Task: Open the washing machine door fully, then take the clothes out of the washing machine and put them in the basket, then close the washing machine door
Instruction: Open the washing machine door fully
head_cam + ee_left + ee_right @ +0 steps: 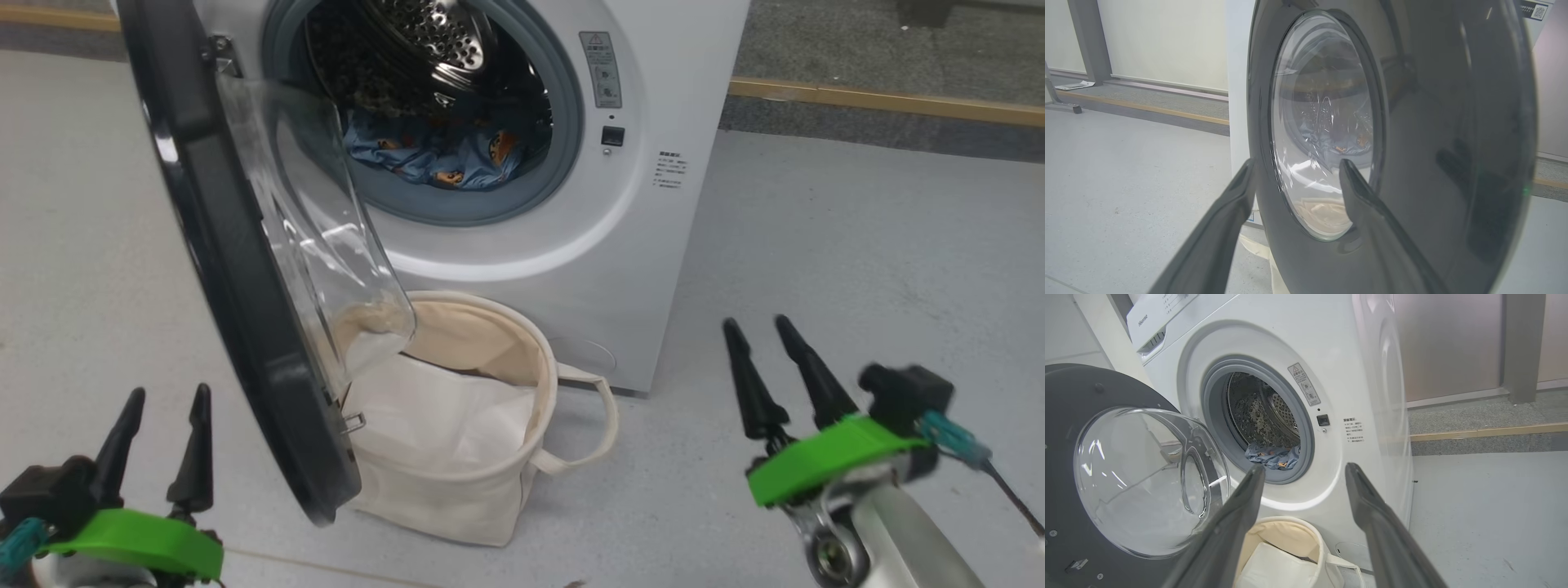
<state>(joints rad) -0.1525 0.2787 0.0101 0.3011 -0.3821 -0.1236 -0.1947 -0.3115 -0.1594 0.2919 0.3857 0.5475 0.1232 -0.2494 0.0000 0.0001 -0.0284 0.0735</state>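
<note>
With the glossy black-rimmed glass door (245, 327) of the white front-loading washing machine (653, 82) opened wide, unloading was judged next. A reach was needed to the light blue printed garment (441, 159) in the far drum (424, 33), above the cream canvas basket (490, 506). The left gripper (167, 392) and right gripper (757, 321) were held spread, empty.

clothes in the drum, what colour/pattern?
The clothes are light blue with orange-brown cartoon figures; the head view shows it best.

Hisense brand on the washing machine (1290, 343) top panel, warning-triangle label (1303, 384) beside its opening; smaller print unreadable
</note>
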